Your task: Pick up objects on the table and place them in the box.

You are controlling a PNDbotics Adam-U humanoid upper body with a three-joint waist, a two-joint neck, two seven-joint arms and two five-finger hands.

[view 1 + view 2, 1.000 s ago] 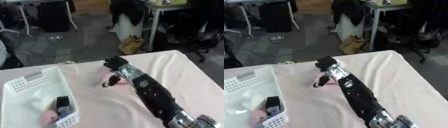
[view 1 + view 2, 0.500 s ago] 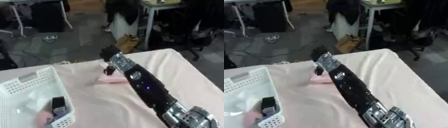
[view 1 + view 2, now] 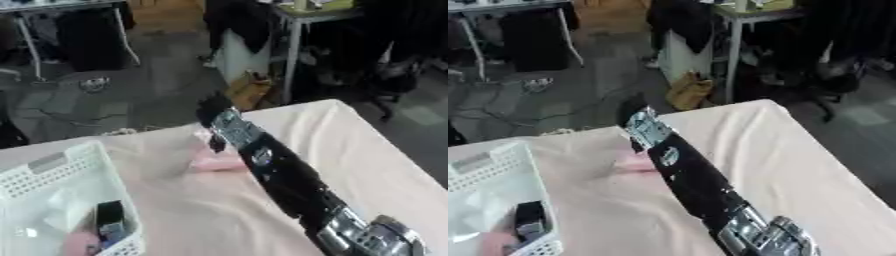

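Note:
A soft pink object lies on the pale pink table, left of middle. My right arm runs from the lower right corner up across the table. My right hand is raised above the pink object, short of the table's far edge, and the wrist passes just beside and over the object. The picture is blurred there. The white slatted box stands at the left and holds a black device, a pink thing and something white. My left hand shows in neither view.
Beyond the far edge is a grey floor with cables, a brown bag and table legs. The table's right edge slants down towards the lower right.
My right arm has risen a little, so the hand now sits higher above the pink object. The whole picture has shifted with the camera. The pink object stays on the table.

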